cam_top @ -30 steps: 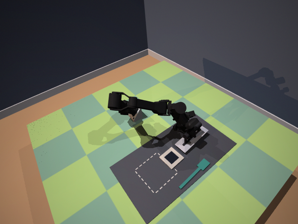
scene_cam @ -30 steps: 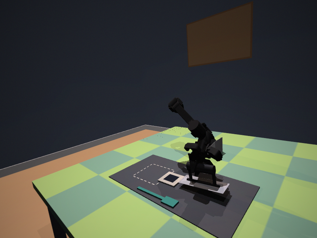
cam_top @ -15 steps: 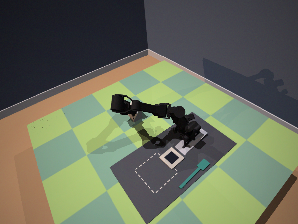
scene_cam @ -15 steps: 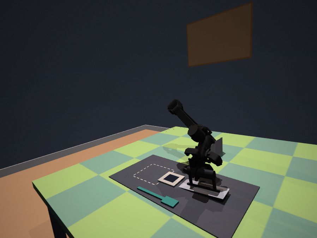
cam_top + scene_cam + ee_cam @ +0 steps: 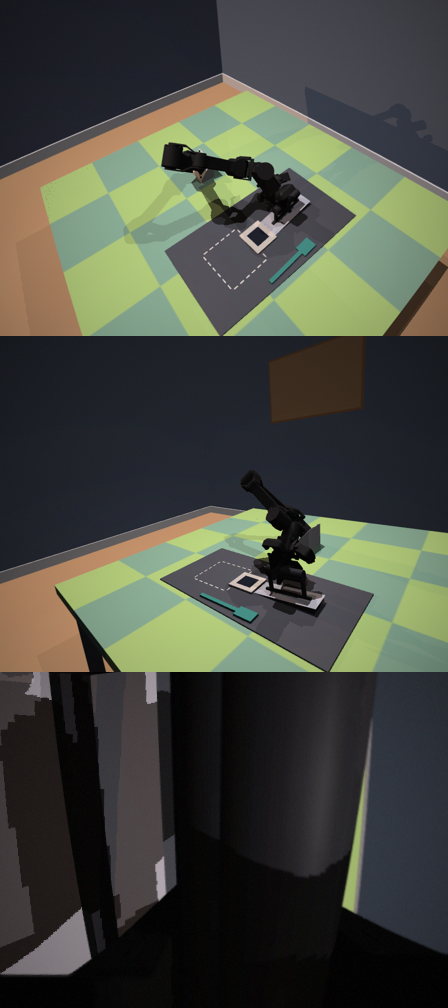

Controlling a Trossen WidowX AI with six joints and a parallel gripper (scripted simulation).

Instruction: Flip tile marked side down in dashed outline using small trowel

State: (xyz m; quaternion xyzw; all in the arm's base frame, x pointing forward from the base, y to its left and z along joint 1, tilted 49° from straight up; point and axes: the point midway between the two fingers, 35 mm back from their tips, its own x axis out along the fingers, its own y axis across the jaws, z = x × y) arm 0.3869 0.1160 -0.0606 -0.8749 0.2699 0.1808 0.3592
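Note:
The tile (image 5: 258, 236) (image 5: 248, 582) lies flat, cream with its dark square mark facing up. It overlaps one side of the dashed outline (image 5: 232, 288) (image 5: 221, 562). My gripper (image 5: 286, 194) (image 5: 284, 568) is shut on the black bar handle of the trowel. The trowel's wide white blade (image 5: 305, 201) (image 5: 318, 601) (image 5: 55, 952) is low over the mat, its near edge right at the tile's side. Its other end looks slightly raised, with a shadow below. Whether the edge is under the tile cannot be told. The wrist view is mostly filled by the dark handle.
A teal flat paddle (image 5: 305, 246) (image 5: 246, 613) lies along the edge of the dark mat (image 5: 329, 213) (image 5: 343, 621). The mat is on a green checkered table (image 5: 191, 310) (image 5: 151, 636). A grey upright panel (image 5: 313, 538) stands behind the arm.

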